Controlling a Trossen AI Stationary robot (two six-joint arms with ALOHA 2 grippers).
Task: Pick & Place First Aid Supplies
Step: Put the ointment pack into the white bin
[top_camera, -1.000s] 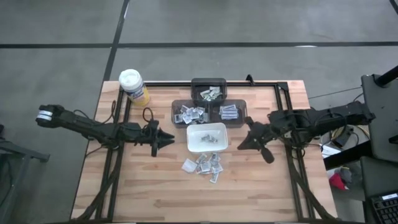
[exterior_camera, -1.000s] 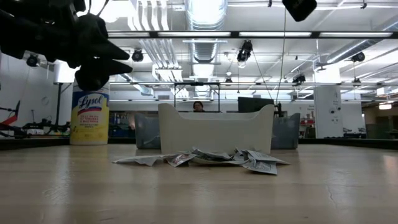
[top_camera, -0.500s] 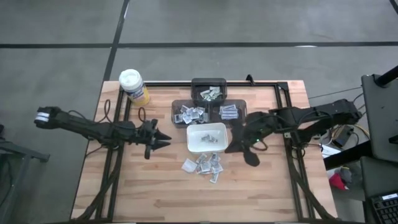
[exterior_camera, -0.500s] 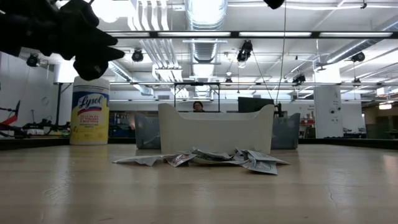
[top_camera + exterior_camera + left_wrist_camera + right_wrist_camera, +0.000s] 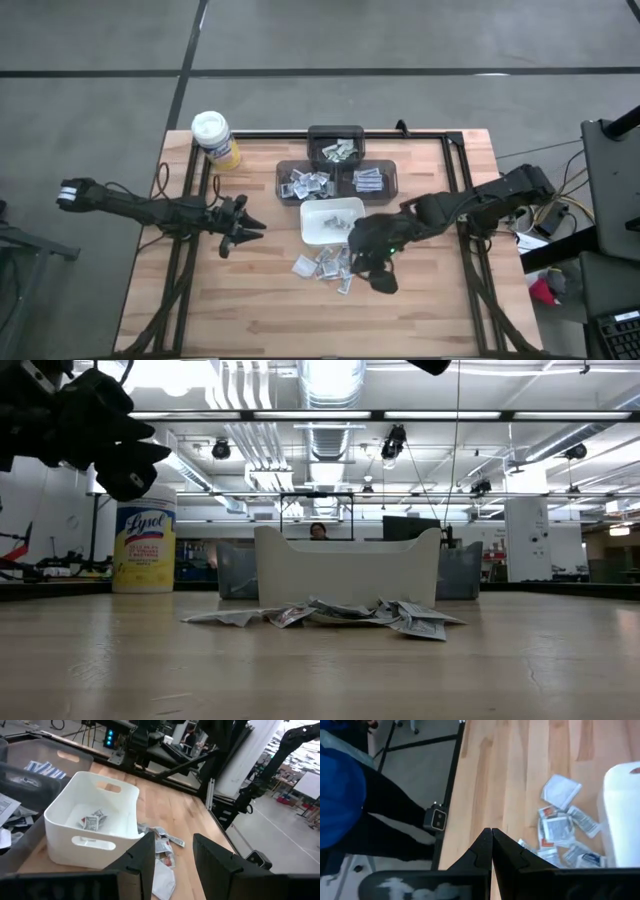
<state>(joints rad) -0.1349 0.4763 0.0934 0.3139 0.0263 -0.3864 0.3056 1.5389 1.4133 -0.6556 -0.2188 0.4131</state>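
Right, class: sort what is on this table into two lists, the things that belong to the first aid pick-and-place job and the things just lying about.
Part of the job:
- loose first aid packets on the wood
- white dish with a few packets inside
- dark bins holding sorted packets
- right gripper, shut, over the pile
- left gripper, open, waiting

Just lying about:
- yellow wipes canister

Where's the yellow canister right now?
In the high view, the yellow canister stands at the table's far left corner, left of the dark trays.

Industrial lab: exposed ceiling ducts [image 5: 330, 400], workbenches.
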